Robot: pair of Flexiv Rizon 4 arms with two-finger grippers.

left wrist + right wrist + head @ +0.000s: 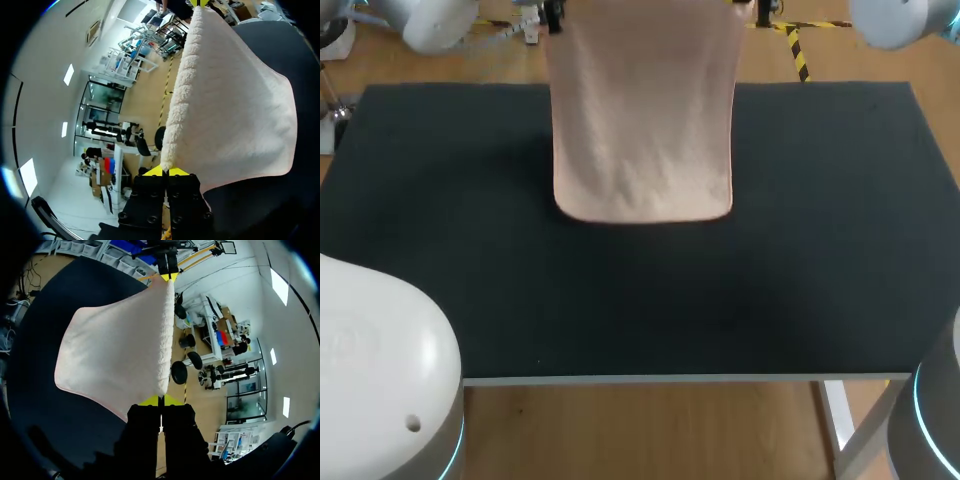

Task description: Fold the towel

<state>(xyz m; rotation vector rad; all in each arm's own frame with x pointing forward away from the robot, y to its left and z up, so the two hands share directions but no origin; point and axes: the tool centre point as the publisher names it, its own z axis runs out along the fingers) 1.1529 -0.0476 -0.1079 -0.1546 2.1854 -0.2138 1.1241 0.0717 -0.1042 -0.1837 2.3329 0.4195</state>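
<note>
Black table [640, 320] lies nearest, and over its far half hangs one pale pink towel [642, 120], long axis vertical, free lower edge pointing down at the table; whether it touches I cannot tell. The head view crops the towel's upper corners. Only the wrist views show the grip there: left gripper [165, 171] clamped on one corner, right gripper [161, 401] clamped on the other, two in all, the upper hem stretched straight between them

so the towel [642, 120] hangs over the table [820, 250]'s far middle, left gripper [165, 171] pinching one top corner, right gripper [161, 401] the other
</note>
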